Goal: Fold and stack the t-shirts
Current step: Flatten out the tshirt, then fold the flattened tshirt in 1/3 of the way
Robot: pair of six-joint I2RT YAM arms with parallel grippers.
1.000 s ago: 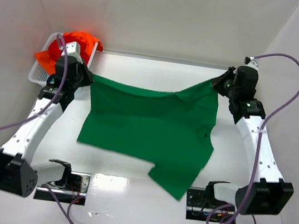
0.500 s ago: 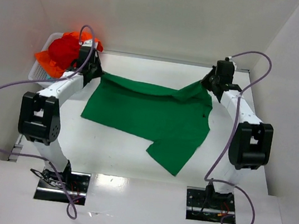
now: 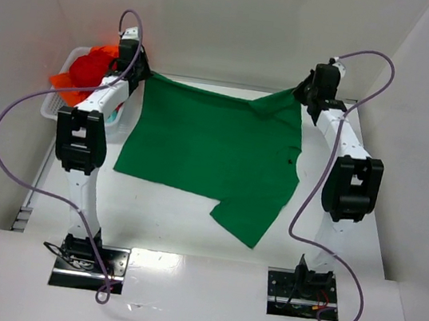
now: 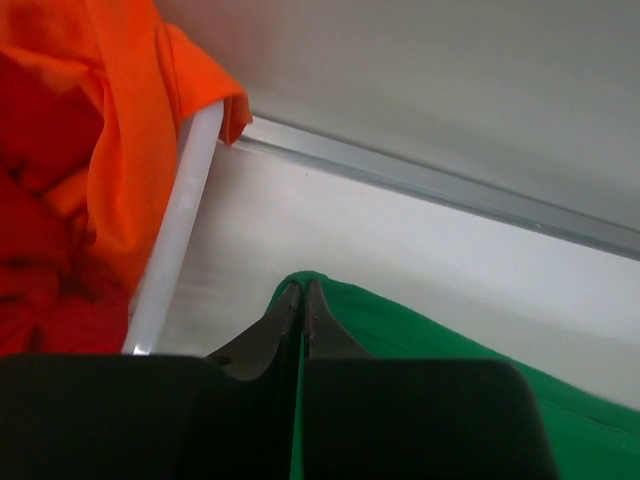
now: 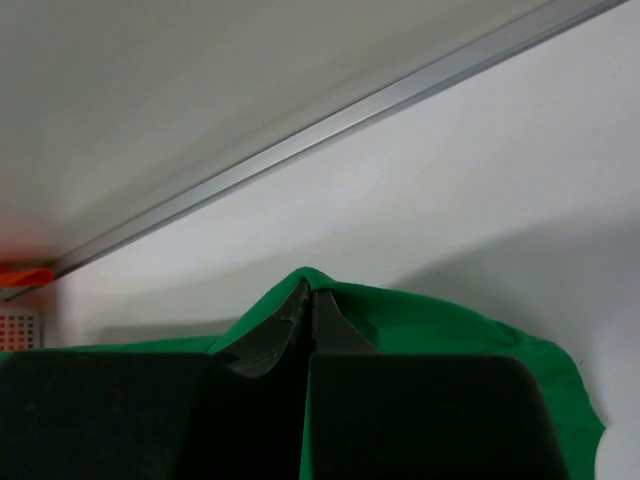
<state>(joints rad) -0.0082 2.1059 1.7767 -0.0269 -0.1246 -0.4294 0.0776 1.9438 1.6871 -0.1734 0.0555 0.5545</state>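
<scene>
Spreading step, I judge: the bright green cloth t-shirt (image 3: 212, 148) lies across the middle of the white surface (image 3: 157, 217). The left pincer (image 3: 141, 76) at eleven o'clock and the right pincer (image 3: 296, 93) at one o'clock are each clamped on a far corner. The next move calls for lowering, releasing, then regripping to fold.
</scene>
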